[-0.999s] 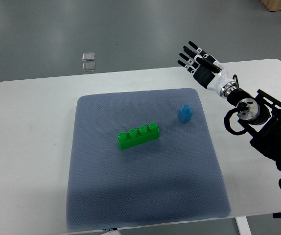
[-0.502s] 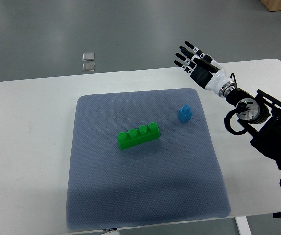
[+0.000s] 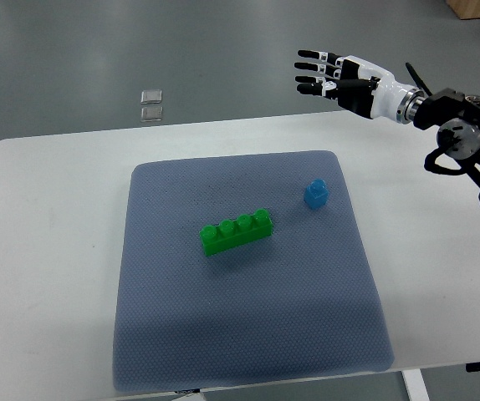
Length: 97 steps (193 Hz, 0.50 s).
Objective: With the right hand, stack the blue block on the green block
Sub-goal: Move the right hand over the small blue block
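Note:
A small blue block [image 3: 316, 193] stands on the grey-blue mat [image 3: 248, 317], toward its far right corner. A long green block [image 3: 237, 232] with several studs lies near the mat's middle, left of and nearer than the blue one. My right hand [image 3: 328, 73] is raised beyond the table's far edge, well above and behind the blue block. Its fingers are spread and point left, and it holds nothing. The left arm is out of view.
The mat lies on a white table [image 3: 48, 251]. My right arm's black joints [image 3: 466, 134] hang over the table's far right corner. Two small clear squares [image 3: 150, 104] lie on the grey floor beyond the table.
My right hand has lifted and swung back past the table's far edge, its fingers turning to point left. The arm has risen with it. The blocks have not moved.

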Each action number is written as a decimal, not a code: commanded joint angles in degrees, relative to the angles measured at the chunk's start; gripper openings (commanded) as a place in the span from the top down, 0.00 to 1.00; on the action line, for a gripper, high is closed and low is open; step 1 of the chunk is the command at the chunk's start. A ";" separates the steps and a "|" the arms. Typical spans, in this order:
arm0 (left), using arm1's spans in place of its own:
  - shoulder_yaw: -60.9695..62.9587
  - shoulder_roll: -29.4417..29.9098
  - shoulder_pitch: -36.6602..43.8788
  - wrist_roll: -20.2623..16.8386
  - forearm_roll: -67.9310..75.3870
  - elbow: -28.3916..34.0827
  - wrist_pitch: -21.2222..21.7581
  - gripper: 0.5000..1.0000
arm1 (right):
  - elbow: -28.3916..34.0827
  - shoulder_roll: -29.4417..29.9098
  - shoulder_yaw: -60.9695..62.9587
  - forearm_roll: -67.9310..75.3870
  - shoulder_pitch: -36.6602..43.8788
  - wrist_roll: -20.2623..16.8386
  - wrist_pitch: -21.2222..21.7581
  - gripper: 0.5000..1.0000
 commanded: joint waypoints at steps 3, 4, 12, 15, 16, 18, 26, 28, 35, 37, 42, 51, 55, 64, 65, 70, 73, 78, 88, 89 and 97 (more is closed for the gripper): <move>0.00 0.00 0.11 0.00 0.00 0.00 0.01 0.00 | 0.72 -2.57 -11.15 -4.42 6.84 -0.08 0.94 0.17; 0.00 0.00 0.11 0.00 0.00 0.00 0.01 0.00 | 0.72 -2.57 -11.16 -4.42 6.84 -0.08 0.94 0.17; 0.00 0.00 0.02 0.00 0.00 0.00 0.01 0.00 | 0.80 -3.36 -16.61 -5.04 9.83 -0.08 1.29 0.17; 0.00 0.00 0.02 0.00 0.00 0.00 0.01 0.00 | 0.80 -3.63 -19.24 -5.13 11.32 -0.08 1.46 0.17; 0.00 0.00 0.02 0.00 0.00 0.00 0.01 0.00 | 0.80 -3.63 -19.25 -5.13 11.33 -0.08 1.47 0.17; 0.00 0.00 0.02 0.00 0.00 0.00 0.01 0.00 | 0.89 -3.80 -20.56 -5.21 12.11 -0.08 1.55 0.17; 0.00 0.00 0.02 0.00 0.00 0.00 0.01 0.00 | 1.68 -4.33 -25.65 -5.39 15.10 -0.08 1.73 0.17; 0.00 0.00 0.02 0.00 0.00 0.00 0.01 0.00 | 1.94 -4.42 -26.88 -5.39 15.89 -0.08 1.73 0.17; 0.00 0.00 0.02 0.00 0.00 0.00 0.01 0.00 | 2.91 -4.68 -30.49 -5.65 18.00 -0.08 1.82 0.17; 0.00 0.00 0.02 0.00 0.00 0.00 0.01 0.00 | 3.26 -4.77 -31.46 -5.83 18.79 -0.08 1.82 0.17; 0.00 0.00 0.02 0.00 0.00 0.00 0.01 0.00 | 3.88 -4.77 -33.66 -6.09 20.47 -0.08 1.90 0.17; 0.00 0.00 0.02 0.00 0.00 0.00 0.01 0.00 | 5.46 -4.77 -39.19 -7.15 24.59 -0.17 2.08 0.17; 0.00 0.00 0.02 0.00 0.00 0.00 0.01 0.00 | 5.99 -4.77 -41.30 -7.67 26.17 -0.17 2.26 0.17; 0.00 0.00 0.02 0.00 0.00 0.00 0.01 0.00 | 7.13 -4.68 -46.14 -8.47 29.43 -0.17 2.43 0.17; 0.00 0.00 0.02 0.00 0.00 0.00 0.01 0.00 | 7.13 -4.68 -46.14 -8.47 29.43 -0.17 2.43 0.17; 0.00 0.00 0.02 0.00 0.00 0.00 0.01 0.00 | 8.10 -4.51 -49.39 -8.90 31.89 -0.17 2.52 0.17; 0.00 0.00 0.02 0.00 0.00 0.00 0.01 0.00 | 8.45 -4.42 -50.54 -8.99 32.77 -0.17 2.61 0.17; 0.00 0.00 0.02 0.00 0.00 0.00 0.01 0.00 | 9.94 -4.33 -53.60 -9.52 34.96 -0.17 3.05 0.17; 0.00 0.00 0.02 0.00 0.00 0.00 0.01 0.00 | 12.93 -4.42 -58.26 -11.27 38.13 -0.17 4.36 0.17; 0.00 0.00 0.02 0.00 0.00 0.00 0.01 0.00 | 12.93 -4.42 -58.27 -11.28 38.13 -0.17 4.37 0.17; 0.00 0.00 0.02 0.00 0.00 0.00 0.01 0.00 | 15.22 -4.68 -61.26 -13.65 40.51 -0.17 5.24 0.17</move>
